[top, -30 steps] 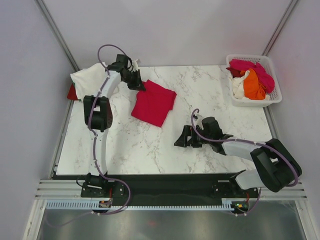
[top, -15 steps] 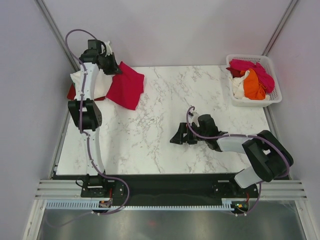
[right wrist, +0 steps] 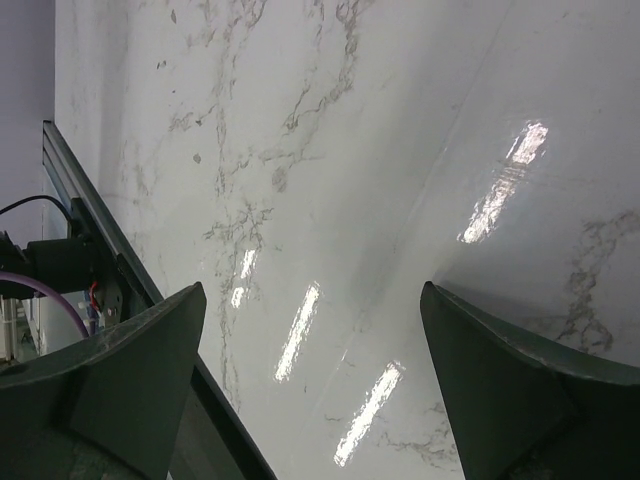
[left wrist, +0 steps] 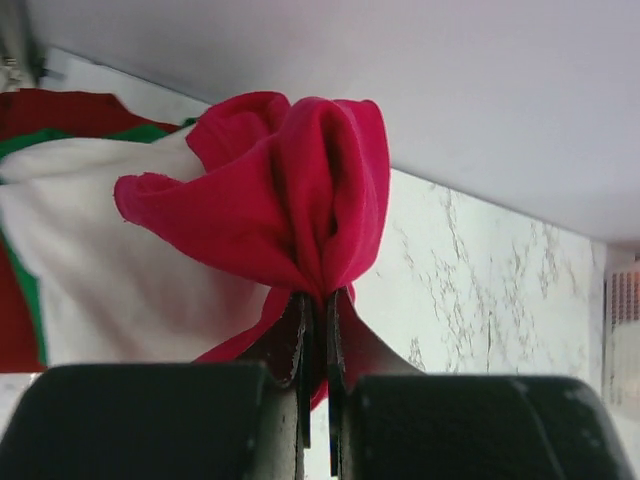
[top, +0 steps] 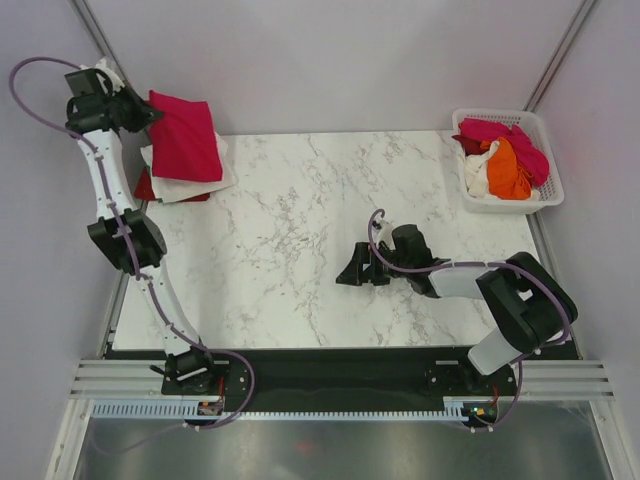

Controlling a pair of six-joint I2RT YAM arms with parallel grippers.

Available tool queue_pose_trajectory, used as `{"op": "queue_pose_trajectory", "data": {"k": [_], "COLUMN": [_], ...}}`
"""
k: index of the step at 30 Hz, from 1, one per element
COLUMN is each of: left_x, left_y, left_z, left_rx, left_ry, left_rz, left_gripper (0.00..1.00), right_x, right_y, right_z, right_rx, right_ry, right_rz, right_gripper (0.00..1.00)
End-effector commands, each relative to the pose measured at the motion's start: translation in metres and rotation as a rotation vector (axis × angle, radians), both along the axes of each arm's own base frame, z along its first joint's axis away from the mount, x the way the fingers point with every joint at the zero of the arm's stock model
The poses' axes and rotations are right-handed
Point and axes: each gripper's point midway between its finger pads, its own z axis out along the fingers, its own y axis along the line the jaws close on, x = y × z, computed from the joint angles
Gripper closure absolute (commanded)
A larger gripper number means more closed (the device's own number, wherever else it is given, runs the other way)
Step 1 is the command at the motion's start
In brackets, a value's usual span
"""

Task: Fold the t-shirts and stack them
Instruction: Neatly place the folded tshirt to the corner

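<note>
Several shirts (top: 505,160) heaped in basket (top: 490,113); left claw (left wrist: 317,300) clamps crimson shirt (left wrist: 290,190); right claw (right wrist: 312,295) spread wide.

Bright, even light falls from overhead, leaving only faint shadows on the marble table (top: 300,200). My right wrist view catches long white glare streaks there, strung from seven toward one o'clock. In my left wrist view, my left pincer (left wrist: 315,310) at six o'clock is dark and soft-focused; the crimson shirt (left wrist: 290,190) looks sharper.
</note>
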Motion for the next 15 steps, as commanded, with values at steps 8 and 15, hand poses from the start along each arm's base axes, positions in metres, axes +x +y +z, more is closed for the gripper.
{"op": "queue_pose_trajectory", "data": {"k": [8,15], "left_x": [0.010,-0.025], "left_y": [0.102,0.139], "left_z": [-0.073,-0.047], "left_rx": [-0.031,0.119], "left_ry": [0.106,0.134], "left_rz": [0.334,0.540], "left_gripper": [0.00,0.00], "right_x": [-0.018,-0.018], "right_y": [-0.012,-0.012], "right_z": [-0.034,-0.034], "right_rx": [-0.110,-0.118], "right_ry": [0.095,0.092], "right_rz": [0.009,0.008], "right_gripper": [0.02,0.02]}}
